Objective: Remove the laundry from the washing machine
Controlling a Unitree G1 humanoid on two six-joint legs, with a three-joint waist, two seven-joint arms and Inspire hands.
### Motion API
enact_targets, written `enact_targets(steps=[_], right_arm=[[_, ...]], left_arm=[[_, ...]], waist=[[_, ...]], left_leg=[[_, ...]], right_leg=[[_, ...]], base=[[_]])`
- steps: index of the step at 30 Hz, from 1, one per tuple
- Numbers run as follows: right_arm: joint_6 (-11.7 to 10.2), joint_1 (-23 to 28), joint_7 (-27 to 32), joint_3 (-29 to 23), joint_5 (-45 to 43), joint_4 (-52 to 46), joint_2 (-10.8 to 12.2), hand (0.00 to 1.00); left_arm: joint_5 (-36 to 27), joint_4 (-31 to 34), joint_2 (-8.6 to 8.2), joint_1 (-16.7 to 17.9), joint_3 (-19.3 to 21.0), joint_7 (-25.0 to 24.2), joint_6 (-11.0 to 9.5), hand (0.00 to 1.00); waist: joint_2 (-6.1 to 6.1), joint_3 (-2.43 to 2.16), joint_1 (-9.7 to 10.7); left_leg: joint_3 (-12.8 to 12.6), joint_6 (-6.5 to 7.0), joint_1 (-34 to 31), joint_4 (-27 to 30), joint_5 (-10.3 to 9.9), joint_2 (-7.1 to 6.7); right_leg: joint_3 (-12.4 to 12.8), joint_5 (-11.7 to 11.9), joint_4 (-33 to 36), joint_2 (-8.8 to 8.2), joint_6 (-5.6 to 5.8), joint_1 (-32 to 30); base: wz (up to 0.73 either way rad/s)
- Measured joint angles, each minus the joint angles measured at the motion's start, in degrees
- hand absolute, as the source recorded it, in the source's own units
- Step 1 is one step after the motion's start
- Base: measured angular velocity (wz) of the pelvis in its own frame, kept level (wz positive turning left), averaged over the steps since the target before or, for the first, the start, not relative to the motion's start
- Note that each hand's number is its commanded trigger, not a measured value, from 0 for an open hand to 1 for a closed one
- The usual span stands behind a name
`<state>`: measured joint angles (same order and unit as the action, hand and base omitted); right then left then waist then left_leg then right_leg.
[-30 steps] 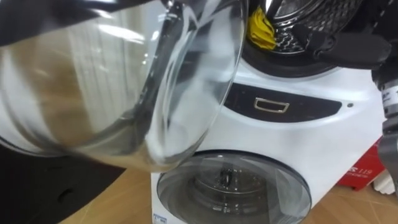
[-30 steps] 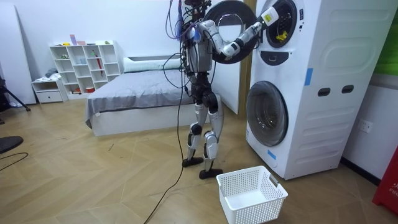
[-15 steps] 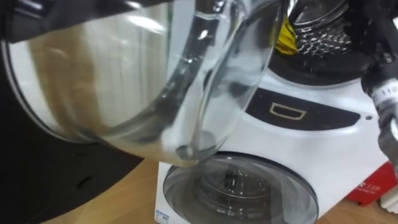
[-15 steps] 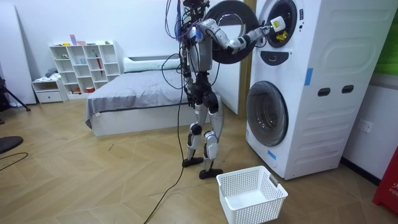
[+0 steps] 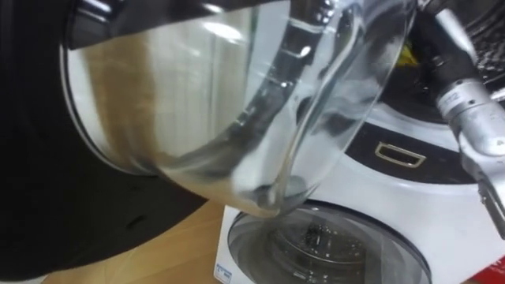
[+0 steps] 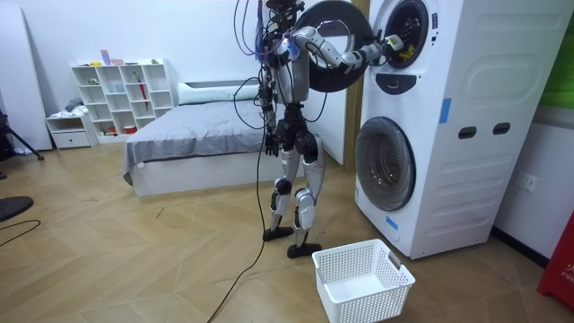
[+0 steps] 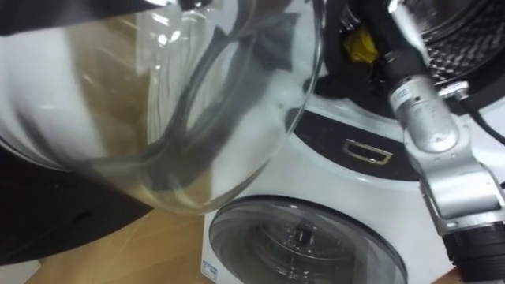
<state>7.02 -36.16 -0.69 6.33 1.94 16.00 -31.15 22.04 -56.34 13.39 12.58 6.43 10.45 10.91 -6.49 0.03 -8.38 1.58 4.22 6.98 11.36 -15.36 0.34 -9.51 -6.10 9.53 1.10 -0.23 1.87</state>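
Here, a humanoid robot stands on the wood floor (image 6: 134, 260) in front of a white stacked washing machine (image 6: 466, 179), with its right arm stretched up and forward into the open upper drum (image 7: 465, 31). The right hand (image 7: 388, 39) is at the drum's front edge, just beside a yellow garment (image 7: 359, 47) that lies at the lower left of the opening, inside the rim. Whether the fingers are spread or closed on the cloth cannot be made out, nor whether hand and cloth touch.

The upper machine's round glass door (image 5: 237, 102) is swung open on the robot's left and bulges across the foreground of both eye views. Below the drum runs a dark control panel (image 7: 347, 138) with a small metal-framed handle (image 7: 367, 151). Under that panel, the lower door (image 7: 304, 237) is closed.

In the room view, a white plastic basket (image 6: 381, 301) sits on the floor near the machine's front corner, close to the robot's feet. A bed (image 6: 197, 144) and a white shelf (image 6: 121, 90) stand along the far wall.
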Motion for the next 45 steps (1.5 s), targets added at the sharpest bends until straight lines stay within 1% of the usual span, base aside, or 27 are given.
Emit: enact_targets(steps=[2,4,5,7,10,11,13,15,16,17,18,20,23,25,26,27,31,34,39,43,44,45], right_arm=[[0.1,-1.3,-0.3,0.2,-0.1,2.6,-0.1,0.0],[0.7,-1.8,-0.7,0.2,-0.1,4.1,-0.7,0.0],[1.2,-1.9,-1.1,0.2,-0.3,4.2,-0.9,0.0],[1.3,-2.4,-1.7,0.2,-0.5,5.1,-1.4,0.0],[2.5,-2.9,-2.0,0.2,-0.5,6.7,-2.1,0.0],[2.6,-3.0,-2.1,0.2,-0.5,7.6,-2.6,0.0],[2.7,-3.9,-2.1,0.1,-0.5,9.9,-3.1,0.0],[3.0,-5.3,-3.9,0.1,0.2,13.3,-3.4,0.0],[3.0,-5.4,-4.3,-0.1,0.3,14.0,-3.4,0.0],[3.1,-5.4,-5.0,-1.0,0.6,15.5,-3.4,0.0],[3.0,-5.6,-5.5,-1.5,1.0,16.7,-3.4,0.0],[3.0,-6.3,-6.5,-1.5,1.1,18.7,-3.6,0.0],[3.1,-6.9,-7.1,-1.5,1.0,20.7,-3.6,0.0],[3.1,-7.2,-7.6,-1.5,0.6,21.7,-3.6,0.0],[3.1,-7.5,-7.8,-1.5,0.3,22.0,-3.6,0.0],[3.0,-7.5,-7.9,-1.5,0.3,22.2,-3.6,0.0],[3.0,-7.5,-7.9,-1.5,0.3,24.5,-3.6,0.0],[3.0,-7.5,-8.0,-1.5,0.3,25.6,-3.6,0.0],[2.9,-7.8,-8.3,-1.6,0.3,27.2,-3.6,0.0],[3.1,-8.9,-8.8,-1.6,2.4,29.2,-3.6,0.0],[3.0,-8.9,-8.9,-1.6,3.0,29.7,-3.6,0.0],[2.9,-9.1,-9.0,-1.8,4.0,30.4,-3.6,0.0]], left_arm=[[0.0,0.0,-0.05,-0.1,0.0,0.0,0.0,0.0],[0.0,0.0,-0.18,-0.2,0.1,0.0,0.1,0.0],[0.0,0.0,-0.2,-0.2,0.1,0.0,0.4,0.0],[0.0,0.0,-0.11,-0.2,0.1,0.0,0.9,0.0],[0.0,0.8,-0.1,0.3,0.2,0.0,1.8,0.0],[0.0,1.3,-0.07,0.5,0.2,0.0,2.1,0.0],[0.0,1.3,0.0,0.7,0.6,0.0,2.7,0.0],[0.2,1.3,-0.39,1.1,2.2,0.0,3.0,0.0],[0.2,1.5,-0.55,1.1,2.6,0.0,3.0,0.0],[0.2,2.1,-0.75,1.1,2.9,0.0,3.0,0.0],[0.2,2.5,-0.75,1.1,3.3,0.0,3.0,0.0],[0.3,3.7,-0.72,1.7,4.4,0.1,3.4,0.0],[1.6,3.7,-0.66,1.6,5.3,0.1,4.0,0.0],[1.7,3.7,-0.52,1.8,6.5,0.1,4.0,0.0],[1.7,3.7,-0.46,1.9,6.9,0.1,4.0,0.0],[1.7,3.7,-0.37,2.1,6.9,0.1,4.0,0.0],[1.5,3.7,-0.24,2.1,6.9,0.2,4.0,0.0],[1.3,3.7,-0.23,2.0,6.9,0.3,3.9,0.0],[1.2,3.4,-0.22,2.0,6.9,0.3,3.9,0.0],[1.2,3.2,-0.23,2.1,7.1,0.4,3.8,0.0],[1.2,3.3,-0.22,2.1,7.1,0.6,3.8,0.0],[1.3,3.3,-0.23,2.1,7.1,0.7,3.7,0.0]], waist=[[-0.13,-0.02,0.4],[-0.31,-0.02,0.4],[-0.44,-0.06,0.6],[-0.74,-0.1,0.7],[-1.14,-0.33,1.2],[-1.25,-0.41,1.5],[-1.35,-0.48,2.2],[-1.39,-0.51,3.4],[-1.33,-0.48,3.6],[-1.26,-0.5,3.6],[-1.37,-0.63,3.6],[-1.57,-0.77,3.6],[-1.52,-0.75,3.6],[-1.62,-0.81,3.8],[-1.65,-0.83,4.2],[-1.63,-0.82,4.6],[-1.75,-0.9,5.0],[-1.91,-1.01,5.0],[-2.29,-1.28,5.3],[-2.28,-1.28,5.2],[-2.06,-1.12,5.2],[-2.09,-1.14,5.2]], left_leg=[[0.1,0.0,-0.1,0.0,0.0,0.02],[0.1,0.0,-0.1,0.0,0.0,0.02],[0.1,0.0,-0.2,0.0,0.0,0.02],[0.1,0.0,-0.4,0.0,0.0,0.01],[0.2,0.0,-0.4,0.0,0.0,-0.01],[0.3,0.0,-0.4,0.0,0.0,-0.02],[0.3,0.0,-0.4,0.1,0.0,-0.02],[1.1,0.0,-0.4,0.2,0.0,-0.13],[1.1,0.0,-0.4,0.3,0.0,-0.14],[1.1,0.01,-0.2,0.5,0.0,-0.19],[1.1,0.02,-0.1,0.4,0.0,-0.23],[1.0,0.02,-0.1,0.4,0.0,-0.33],[1.1,0.03,0.5,0.5,0.0,-0.4],[1.2,0.03,0.6,0.5,0.0,-0.4],[1.3,0.04,0.5,0.5,0.0,-0.46],[1.6,0.06,0.6,0.5,0.0,-0.52],[1.4,0.08,0.8,0.5,0.1,-0.54],[0.9,0.08,0.8,0.5,0.1,-0.55],[0.9,0.09,0.7,0.5,0.1,-0.56],[0.8,0.09,0.8,0.5,0.1,-0.56],[0.7,0.09,0.7,0.6,0.1,-0.55],[0.5,0.09,0.6,0.8,0.1,-0.55]], right_leg=[[0.0,0.0,0.0,-0.02,-0.02,0.0],[0.1,0.0,0.0,-0.02,-0.02,0.0],[0.1,0.0,0.1,-0.06,-0.03,-0.1],[0.0,0.0,0.1,-0.07,-0.03,-0.3],[-0.1,0.0,0.1,-0.07,-0.03,-0.2],[-0.1,0.0,0.0,-0.09,-0.03,-0.2],[-0.3,0.0,0.0,-0.11,-0.03,0.1],[-1.5,0.0,-0.1,-0.33,-0.03,0.5],[-1.7,0.0,-0.1,-0.4,-0.03,0.7],[-1.8,0.0,-0.2,-0.51,-0.03,1.2],[-1.8,0.0,-0.4,-0.6,-0.03,1.4],[-1.7,0.0,-0.9,-0.62,-0.03,1.5],[-1.8,0.0,-1.0,-0.73,-0.03,2.3],[-1.8,0.0,-1.0,-0.73,-0.02,2.4],[-1.8,0.0,-0.9,-0.79,-0.02,2.4],[-1.8,0.0,-0.9,-0.84,-0.02,2.5],[-1.7,0.0,-0.9,-0.93,-0.01,2.9],[-1.7,0.0,-0.9,-0.98,-0.01,2.9],[-1.6,0.0,-0.9,-1.01,-0.01,2.9],[-1.7,0.0,-0.9,-1.0,-0.01,2.9],[-1.8,0.0,-0.9,-1.0,-0.01,2.9],[-1.7,0.0,-0.9,-1.01,-0.01,2.9]], base=[[0.02],[0.02],[0.0],[0.0],[0.03],[0.07],[0.08],[0.19],[0.3],[0.26],[0.19],[0.03],[0.06],[0.06],[0.1],[0.12],[0.04],[-0.02],[0.01],[0.0],[0.0],[0.0]])
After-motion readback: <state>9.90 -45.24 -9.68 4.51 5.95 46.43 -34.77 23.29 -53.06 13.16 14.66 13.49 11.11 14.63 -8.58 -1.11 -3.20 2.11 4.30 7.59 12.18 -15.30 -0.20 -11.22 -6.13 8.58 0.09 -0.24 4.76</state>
